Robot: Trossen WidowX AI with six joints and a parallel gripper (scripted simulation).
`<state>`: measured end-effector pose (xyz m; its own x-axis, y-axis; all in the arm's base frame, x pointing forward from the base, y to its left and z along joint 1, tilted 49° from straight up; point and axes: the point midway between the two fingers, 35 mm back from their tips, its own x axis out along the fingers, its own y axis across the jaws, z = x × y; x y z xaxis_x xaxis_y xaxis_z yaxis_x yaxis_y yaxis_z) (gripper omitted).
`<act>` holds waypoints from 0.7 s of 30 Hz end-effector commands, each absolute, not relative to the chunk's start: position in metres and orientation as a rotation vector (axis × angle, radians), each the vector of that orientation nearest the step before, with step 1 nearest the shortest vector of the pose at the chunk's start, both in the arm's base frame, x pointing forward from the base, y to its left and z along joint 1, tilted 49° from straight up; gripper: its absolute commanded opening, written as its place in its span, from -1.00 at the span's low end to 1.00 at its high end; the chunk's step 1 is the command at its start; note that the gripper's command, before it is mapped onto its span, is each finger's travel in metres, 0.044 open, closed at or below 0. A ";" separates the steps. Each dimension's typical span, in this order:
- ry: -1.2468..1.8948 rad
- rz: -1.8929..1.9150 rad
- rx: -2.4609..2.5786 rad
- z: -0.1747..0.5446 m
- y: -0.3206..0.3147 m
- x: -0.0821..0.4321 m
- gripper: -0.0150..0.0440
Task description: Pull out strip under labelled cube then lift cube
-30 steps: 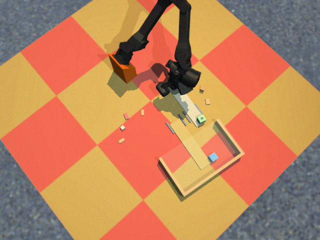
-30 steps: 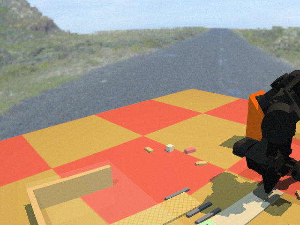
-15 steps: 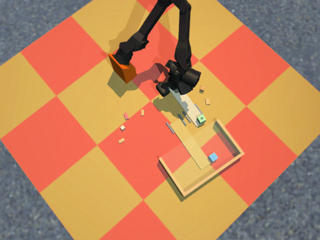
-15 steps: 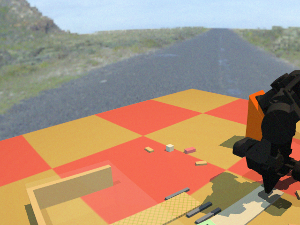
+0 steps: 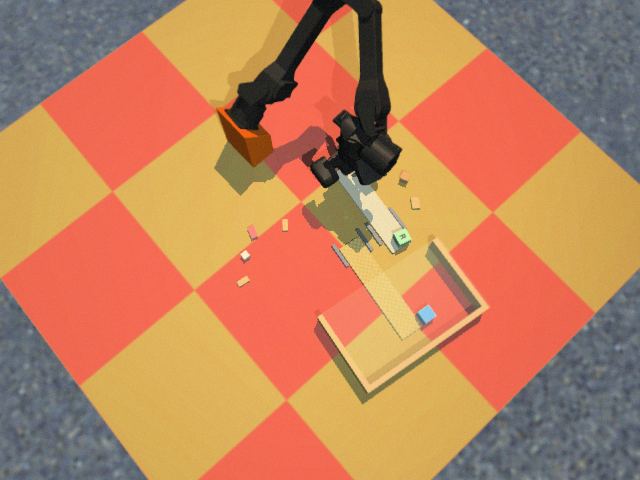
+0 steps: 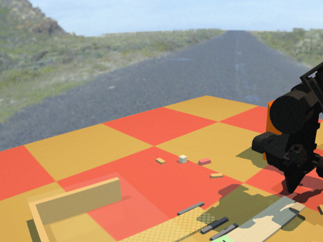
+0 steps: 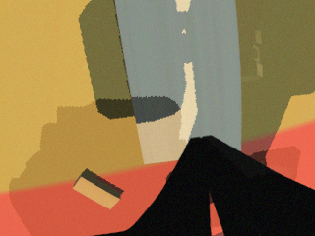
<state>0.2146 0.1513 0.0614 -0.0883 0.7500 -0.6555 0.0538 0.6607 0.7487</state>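
Observation:
The green cube (image 5: 401, 237) (image 6: 221, 239) marked R sits at the end of the plain cream strip (image 5: 379, 211) (image 6: 260, 229) (image 7: 217, 49), near the walled enclosure. My gripper (image 6: 290, 192) (image 7: 201, 147) is shut, with nothing seen between its fingers. Its tips are low at the strip's opposite end; whether they touch it I cannot tell. The arm hides the tips in the top view. A second, cross-hatched strip (image 5: 382, 284) (image 6: 156, 231) lies to the left, reaching into the enclosure. A blue cube (image 5: 426, 314) is close beside its far end.
Grey rails (image 5: 339, 255) (image 5: 373, 234) (image 5: 397, 218) flank the strips. The enclosure has low wooden walls (image 5: 403, 349) (image 6: 81, 200). Small blocks lie right of the cream strip (image 5: 415, 203) and farther left, including a pink block (image 5: 252, 231) (image 6: 204, 161) and a white cube (image 5: 245, 255) (image 6: 182, 159).

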 end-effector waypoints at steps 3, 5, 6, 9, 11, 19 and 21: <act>1.585 0.637 0.715 0.065 0.147 0.221 -0.31; 1.619 0.573 0.778 0.063 0.147 0.232 -0.14; 1.623 0.565 0.785 0.063 0.147 0.237 -0.05; 1.624 0.563 0.787 0.063 0.147 0.246 0.22; 1.624 0.563 0.787 0.062 0.146 0.253 0.40; 1.623 0.563 0.786 0.061 0.146 0.281 1.00; 1.622 0.563 0.786 0.061 0.146 0.289 1.00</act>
